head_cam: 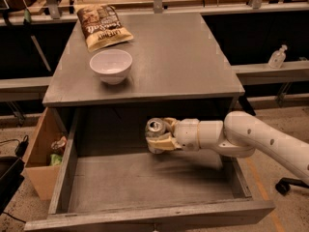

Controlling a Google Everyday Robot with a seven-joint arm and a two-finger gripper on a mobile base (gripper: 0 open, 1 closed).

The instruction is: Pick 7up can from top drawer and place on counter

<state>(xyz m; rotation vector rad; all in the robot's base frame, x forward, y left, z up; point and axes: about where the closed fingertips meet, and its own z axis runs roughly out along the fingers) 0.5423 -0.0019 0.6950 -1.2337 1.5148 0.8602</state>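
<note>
Camera view shows my gripper point(157, 139) inside the open drawer point(145, 215), toward its back, with my white arm point(241, 137) reaching in over the drawer's side wall. My two tan fingers point(161, 144) are clamped on the soda can point(155, 126), one on each side of its body. The can stands roughly upright in my grasp with its silver lid and pull tab facing up. It is well inside the drawer box, and I cannot tell whether its base touches the grey floor below my gripper. Directly above my gripper runs the front edge of the counter point(183, 57), whose flat grey top stretches away behind it. On that top, above and beyond my fingertips, sits a white bowl point(111, 65) near the front edge, and further back lies a brown and yellow snack bag point(102, 25). Past my fingertips, outside the drawer's far side wall, a small tan wooden crate point(41, 153) stands on the ground with some wrappers in it.
</note>
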